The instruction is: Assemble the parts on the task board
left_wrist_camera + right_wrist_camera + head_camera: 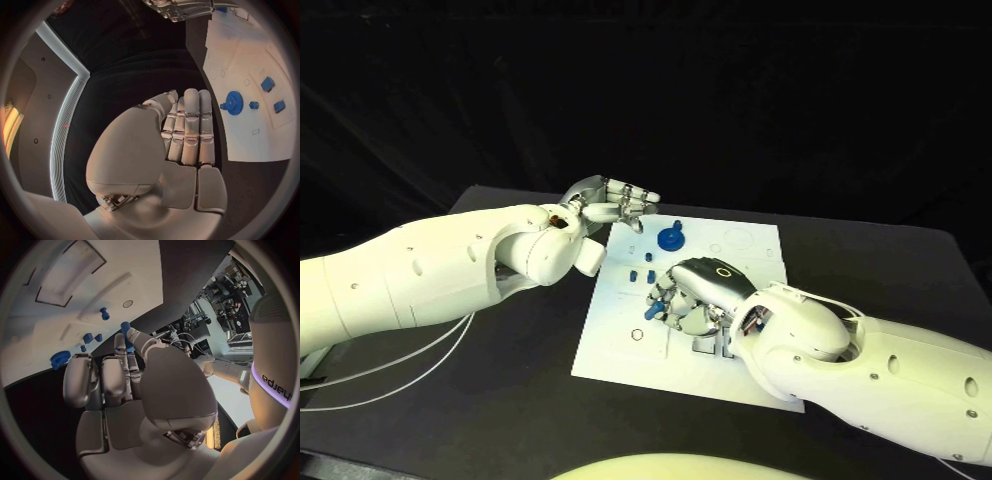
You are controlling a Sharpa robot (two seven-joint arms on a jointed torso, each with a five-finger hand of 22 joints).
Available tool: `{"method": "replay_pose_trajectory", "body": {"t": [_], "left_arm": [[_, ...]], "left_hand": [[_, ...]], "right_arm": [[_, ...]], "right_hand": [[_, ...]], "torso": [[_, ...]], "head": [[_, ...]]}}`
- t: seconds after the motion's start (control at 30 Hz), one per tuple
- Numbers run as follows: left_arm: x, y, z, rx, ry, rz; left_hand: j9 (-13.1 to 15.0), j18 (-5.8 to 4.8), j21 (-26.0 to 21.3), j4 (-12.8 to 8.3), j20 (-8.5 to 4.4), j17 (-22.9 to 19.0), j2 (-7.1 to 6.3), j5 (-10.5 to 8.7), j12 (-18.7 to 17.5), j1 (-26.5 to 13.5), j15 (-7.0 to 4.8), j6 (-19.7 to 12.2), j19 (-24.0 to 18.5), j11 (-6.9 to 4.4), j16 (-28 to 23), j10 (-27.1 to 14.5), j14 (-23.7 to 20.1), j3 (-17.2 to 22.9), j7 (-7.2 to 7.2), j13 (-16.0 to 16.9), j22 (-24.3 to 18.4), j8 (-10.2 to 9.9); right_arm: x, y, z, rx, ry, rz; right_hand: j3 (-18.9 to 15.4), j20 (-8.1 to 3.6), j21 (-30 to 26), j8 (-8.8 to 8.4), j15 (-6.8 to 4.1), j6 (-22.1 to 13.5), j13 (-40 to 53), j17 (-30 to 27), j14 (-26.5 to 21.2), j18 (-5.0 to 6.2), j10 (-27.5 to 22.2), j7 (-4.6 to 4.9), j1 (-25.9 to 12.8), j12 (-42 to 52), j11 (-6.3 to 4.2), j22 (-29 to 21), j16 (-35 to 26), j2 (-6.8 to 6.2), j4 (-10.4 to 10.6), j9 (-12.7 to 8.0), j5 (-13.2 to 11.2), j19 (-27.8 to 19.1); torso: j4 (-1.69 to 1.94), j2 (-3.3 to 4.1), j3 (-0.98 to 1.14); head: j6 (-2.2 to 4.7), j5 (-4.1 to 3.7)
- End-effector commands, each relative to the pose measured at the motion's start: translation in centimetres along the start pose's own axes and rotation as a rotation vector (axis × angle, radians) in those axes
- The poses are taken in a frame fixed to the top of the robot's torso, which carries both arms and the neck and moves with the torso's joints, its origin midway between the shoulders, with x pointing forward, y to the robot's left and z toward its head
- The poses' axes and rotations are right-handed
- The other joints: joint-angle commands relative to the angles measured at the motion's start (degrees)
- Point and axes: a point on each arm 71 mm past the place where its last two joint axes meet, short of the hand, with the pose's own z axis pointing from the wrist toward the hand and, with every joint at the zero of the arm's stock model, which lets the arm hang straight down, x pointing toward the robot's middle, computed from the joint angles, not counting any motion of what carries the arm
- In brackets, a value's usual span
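Note:
The white task board (733, 250) lies in the middle of the table. A blue gear (672, 240) stands near its far side, with three small blue parts (639, 273) in front of it. My right hand (692, 292) hovers low over the board's middle and pinches a small blue part (125, 328) between thumb and a finger. A blue peg (653, 312) stands on the board just beside those fingertips, close to a round hole (636, 337). My left hand (610, 205) hangs at the board's far left corner, fingers stretched side by side, holding nothing. The left wrist view also has the gear (234, 102).
Recessed outlines (737, 240) mark the board's far right part. The black table (488, 400) surrounds the board. White cables (401, 365) trail over the table under my left arm.

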Motion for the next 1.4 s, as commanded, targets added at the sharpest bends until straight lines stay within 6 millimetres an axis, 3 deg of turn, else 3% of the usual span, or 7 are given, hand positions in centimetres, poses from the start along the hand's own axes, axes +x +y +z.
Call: {"method": "replay_pose_trajectory", "body": {"t": [0.03, 0.23, 0.63, 1.4], "left_arm": [[0.4, -0.1, 0.0, 0.004, 0.023, -0.007], [0.4, -0.2, 0.0, 0.004, 0.023, -0.006], [0.3, -0.2, 0.0, 0.003, 0.021, -0.005], [0.4, -0.2, -0.1, 0.005, 0.022, -0.005]], "left_hand": [[-0.07, 0.28, -0.29, -0.17, 0.16, -0.05, 0.41, 0.11, 0.37, -0.04, 0.24, -0.5, 0.04, 0.17, 0.1, -0.42, -0.24, -0.2, 0.02, 0.04, -0.04, 0.0], [-0.07, 0.28, -0.29, -0.17, 0.16, -0.05, 0.41, 0.11, 0.37, -0.04, 0.24, -0.5, 0.04, 0.17, 0.1, -0.42, -0.24, -0.2, 0.02, 0.04, -0.04, 0.0], [-0.07, 0.28, -0.29, -0.17, 0.16, -0.05, 0.41, 0.11, 0.37, -0.04, 0.24, -0.5, 0.04, 0.17, 0.1, -0.42, -0.24, -0.2, 0.02, 0.04, -0.04, 0.0], [-0.08, 0.28, -0.3, -0.18, 0.16, -0.06, 0.41, 0.11, 0.39, -0.04, 0.24, -0.5, 0.03, 0.17, 0.1, -0.43, -0.25, -0.21, 0.03, 0.04, -0.04, 0.01]], "right_arm": [[0.9, 0.0, 0.3, -0.005, 0.055, 0.006], [1.7, 0.3, 0.7, -0.007, 0.083, 0.007], [2.5, 0.4, 1.1, -0.005, 0.078, 0.01], [4.1, 0.2, 2.1, 0.015, 0.149, -0.016]], "right_hand": [[0.26, -0.03, 0.35, 0.11, -0.23, 0.13, 0.1, 0.08, 0.65, -0.97, 0.24, 0.42, 0.19, -0.27, 0.3, 6.48, 0.35, 0.07, 0.06, 0.15, 0.32, 0.27], [0.24, -0.02, 0.25, 0.1, -0.21, 0.11, 0.11, 0.07, 0.65, -0.95, 0.24, 0.44, 0.12, -0.31, 0.32, 6.44, 0.35, 0.03, 0.06, 0.15, 0.44, 0.22], [0.21, 0.02, 0.09, -0.01, -0.15, -0.08, 0.12, 0.19, 0.68, -0.92, 0.13, 0.52, -0.02, -0.51, 0.4, 6.4, 0.46, -0.14, 0.02, 0.14, 0.72, 0.15], [0.25, 0.04, 0.24, -0.06, -0.12, -0.16, 0.13, 0.44, 0.73, -0.96, 0.08, 0.56, -0.03, -0.62, 0.43, 6.5, 0.64, -0.13, -0.03, 0.14, 0.89, 0.24]], "torso": [[-0.06, 0.06, 0.07], [0.08, 0.01, 0.08], [-0.04, -0.03, 0.07], [0.05, 0.01, 0.02]], "head": [[-0.27, 0.35], [-0.51, 0.51], [-0.79, 0.96], [-1.11, 0.84]]}}
